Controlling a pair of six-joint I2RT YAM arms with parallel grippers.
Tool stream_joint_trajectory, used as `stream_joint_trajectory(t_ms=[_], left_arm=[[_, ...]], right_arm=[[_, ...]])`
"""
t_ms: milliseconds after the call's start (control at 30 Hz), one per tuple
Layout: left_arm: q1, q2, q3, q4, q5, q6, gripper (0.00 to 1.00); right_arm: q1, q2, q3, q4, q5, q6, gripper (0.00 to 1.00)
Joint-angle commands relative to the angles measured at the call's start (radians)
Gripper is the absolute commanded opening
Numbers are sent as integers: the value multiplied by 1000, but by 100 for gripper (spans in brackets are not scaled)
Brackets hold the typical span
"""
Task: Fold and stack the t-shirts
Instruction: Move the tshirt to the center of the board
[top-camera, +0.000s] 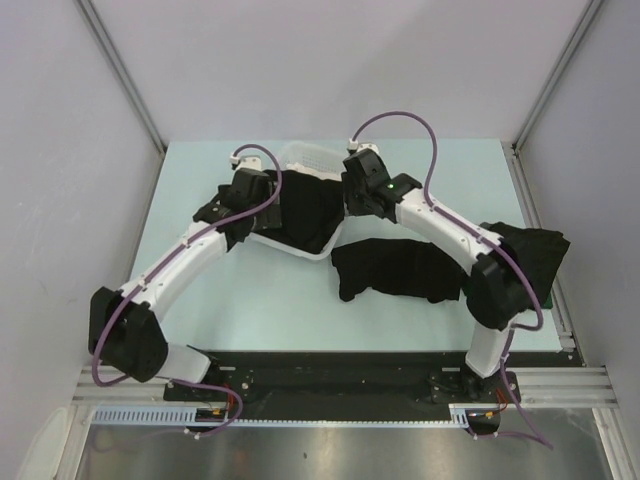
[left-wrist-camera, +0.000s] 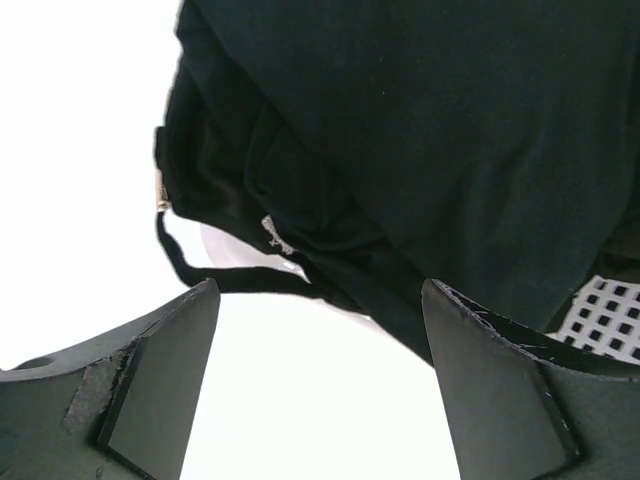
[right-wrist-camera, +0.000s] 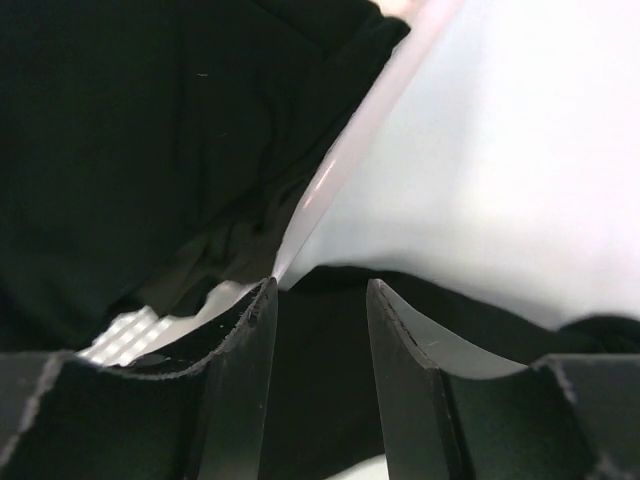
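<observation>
**Top view.** I am holding both grippers over the basket (top-camera: 305, 155) at the far middle of the table. The left gripper (top-camera: 243, 200) is hanging at its left side and the right gripper (top-camera: 362, 195) at its right side, so the heap of shirts (top-camera: 300, 210) inside is lying between them. A loose shirt (top-camera: 395, 270) is lying on the table just right of the basket's near corner, with its long axis running left to right. It is nearer my right arm. Another shirt (top-camera: 535, 250) is resting at the right edge.

**Left wrist view.** The left gripper (left-wrist-camera: 320, 300) is standing wide with nothing between its jaws. The heap (left-wrist-camera: 400, 120) is lying ahead of it, draping over the basket wall (left-wrist-camera: 610, 310).

**Right wrist view.** The right gripper (right-wrist-camera: 320, 290) is standing narrowly apart at the basket rim (right-wrist-camera: 340, 160). Dark cloth is showing through the gap, but I cannot tell whether the jaws are touching it. The heap (right-wrist-camera: 130, 130) is lying ahead to the left.
</observation>
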Motion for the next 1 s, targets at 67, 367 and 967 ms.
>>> stream_joint_trajectory(t_ms=[67,367,967], left_arm=[[6,-118,21,-35,-49,31,89],[6,-223,-66,-62,-69,-2,90],[6,-260,-52,-114,-95,-24,90]], right_arm=[[-47,161,102,109,-60,-18,46],[-67,320,225,118,-98,-30,44],[-59,566,408,112,-307,77,0]])
